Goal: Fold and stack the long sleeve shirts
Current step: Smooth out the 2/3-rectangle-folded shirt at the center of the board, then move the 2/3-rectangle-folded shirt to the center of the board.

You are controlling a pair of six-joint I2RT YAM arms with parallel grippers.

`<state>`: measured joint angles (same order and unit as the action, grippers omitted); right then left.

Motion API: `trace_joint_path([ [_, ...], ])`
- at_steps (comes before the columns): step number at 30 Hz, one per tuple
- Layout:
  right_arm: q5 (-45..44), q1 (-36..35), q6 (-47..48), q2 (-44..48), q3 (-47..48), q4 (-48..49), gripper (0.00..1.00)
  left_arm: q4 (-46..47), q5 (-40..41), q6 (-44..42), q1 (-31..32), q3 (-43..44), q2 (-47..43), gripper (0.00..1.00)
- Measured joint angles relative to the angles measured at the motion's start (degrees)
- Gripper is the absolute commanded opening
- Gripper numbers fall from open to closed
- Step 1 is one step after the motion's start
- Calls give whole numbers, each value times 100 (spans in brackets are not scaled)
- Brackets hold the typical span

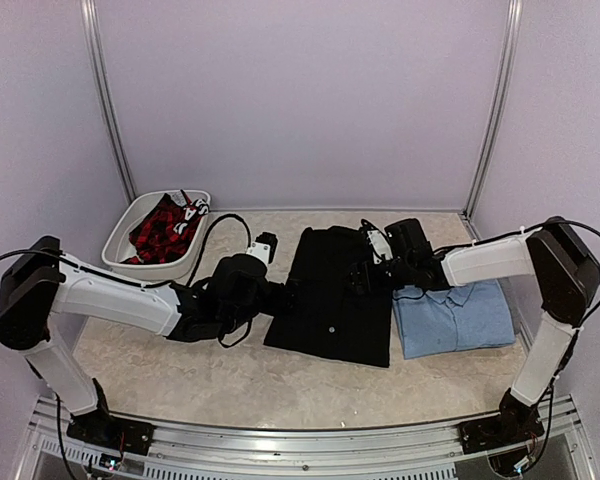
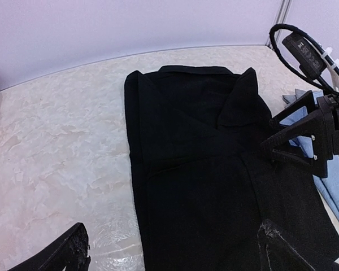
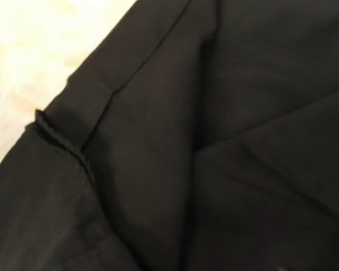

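While the black shirt (image 1: 330,290) lies part-folded, the left hand (image 2: 172,228) and right hand (image 2: 268,134), both spread, should next pinch its edges to fold.

We record a black shirt (image 2: 203,186) lying flat on the pale marbled tabletop (image 2: 62,147), collar toward the far wall, with a long crease down its left side. The left hand (image 2: 175,241) hovers low, fingers (image 2: 73,251) spread wide: one over bare tabletop, the other over the cloth. The right hand (image 2: 266,132) stands at the shirt's right edge, jaws parted. A light blue shirt (image 2: 334,195) lies just beside that edge.
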<state>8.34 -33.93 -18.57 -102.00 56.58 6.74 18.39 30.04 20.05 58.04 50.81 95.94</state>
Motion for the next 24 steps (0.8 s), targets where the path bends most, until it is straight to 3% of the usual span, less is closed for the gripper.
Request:
trace_joint_path([
  [2,-144,4,118,236,-55,-96,97,-52,31,57,0,-101,-221,99],
  [3,-197,2,160,389,-94,-136,99,-66,52,72,-2,-142,-317,99],
  [12,-575,-238,588,1895,-636,-487,96,-400,-44,-153,-20,4,-531,99],
  [18,-1058,-291,334,2826,-1410,-774,96,-791,-1099,-667,-7,1394,472,99],
  [24,-1517,-264,83,3038,-1499,-1091,96,-1115,-2249,-977,122,2623,1746,99],
])
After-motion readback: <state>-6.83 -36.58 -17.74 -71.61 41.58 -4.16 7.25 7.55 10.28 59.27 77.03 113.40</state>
